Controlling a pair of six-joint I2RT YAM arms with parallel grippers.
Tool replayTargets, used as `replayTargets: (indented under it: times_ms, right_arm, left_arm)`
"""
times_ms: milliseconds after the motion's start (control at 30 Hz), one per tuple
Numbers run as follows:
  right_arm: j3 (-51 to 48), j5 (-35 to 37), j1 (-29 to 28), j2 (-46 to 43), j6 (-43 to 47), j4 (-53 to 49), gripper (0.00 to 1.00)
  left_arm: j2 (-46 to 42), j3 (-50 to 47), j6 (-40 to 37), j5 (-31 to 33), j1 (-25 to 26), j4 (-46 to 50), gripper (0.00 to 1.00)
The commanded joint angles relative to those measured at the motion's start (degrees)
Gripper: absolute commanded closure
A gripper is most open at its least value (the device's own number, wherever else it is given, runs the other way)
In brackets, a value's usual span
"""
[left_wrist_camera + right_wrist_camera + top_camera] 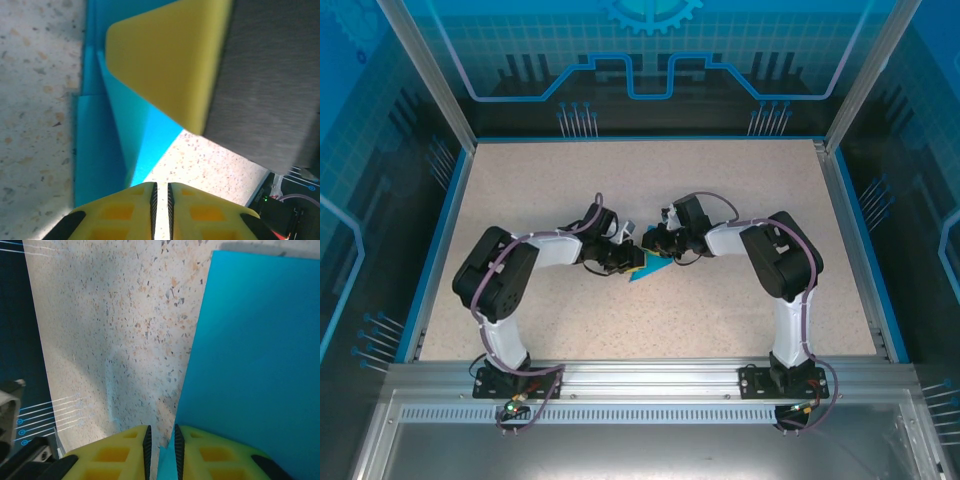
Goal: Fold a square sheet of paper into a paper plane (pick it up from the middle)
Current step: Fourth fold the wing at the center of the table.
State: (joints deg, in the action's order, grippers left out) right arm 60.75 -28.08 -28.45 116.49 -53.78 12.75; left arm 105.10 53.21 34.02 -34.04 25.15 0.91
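The part-folded paper (649,270) lies mid-worktop (520,190), between the two arms' tips. The right jaws, closed to a slit, appear to pinch its near edge, the sheet running ahead of them. The left jaws, likewise closed, meet the opposite fold, grip unclear.

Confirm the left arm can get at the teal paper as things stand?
Probably yes: the left gripper sits right at the teal paper, its jaws nearly shut against the folded edge. A finger of the right gripper crowds in close ahead, so there's little room to regrip.
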Motion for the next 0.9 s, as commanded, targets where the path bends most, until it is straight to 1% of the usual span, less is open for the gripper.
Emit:
replayTargets:
  times_ms: [0,100,200,333,500,633,733,867]
  right_arm:
    - [-2.31,2.76,0.50,2.69,0.12,-5.68,0.77]
    - [-2.44,2.84,0.50,2.52,0.28,-5.69,0.77]
    - [-2.43,1.86,0.50,2.02,-0.12,-4.69,0.77]
    - [-0.98,2.19,0.82,0.02,1.10,-6.56,0.76]
    - [0.87,-0.25,2.11,-2.78,3.30,-7.07,0.74]
    - [0.27,0.86,3.51,-8.19,6.25,-9.30,0.73]
    - [-0.81,0.89,3.68,-10.29,7.42,-9.91,0.77]
    - [-1.79,-1.81,1.69,-9.11,6.54,-6.76,0.89]
  left_arm:
    - [1.60,0.89,-0.98,1.75,0.36,-1.11,0.83]
    - [3.66,1.19,-2.38,3.45,0.41,0.98,0.85]
    - [5.36,0.25,-3.39,7.57,0.32,3.50,0.89]
    - [5.05,-3.25,-3.30,12.05,0.34,4.72,0.92]
    - [5.38,-5.18,-2.79,12.25,0.34,3.45,0.94]
    - [5.29,-4.79,-2.75,11.95,0.34,3.60,0.94]
    - [5.50,-4.52,-2.60,11.70,0.31,3.56,0.94]
    - [5.99,-4.18,-2.26,10.94,0.34,3.23,0.95]
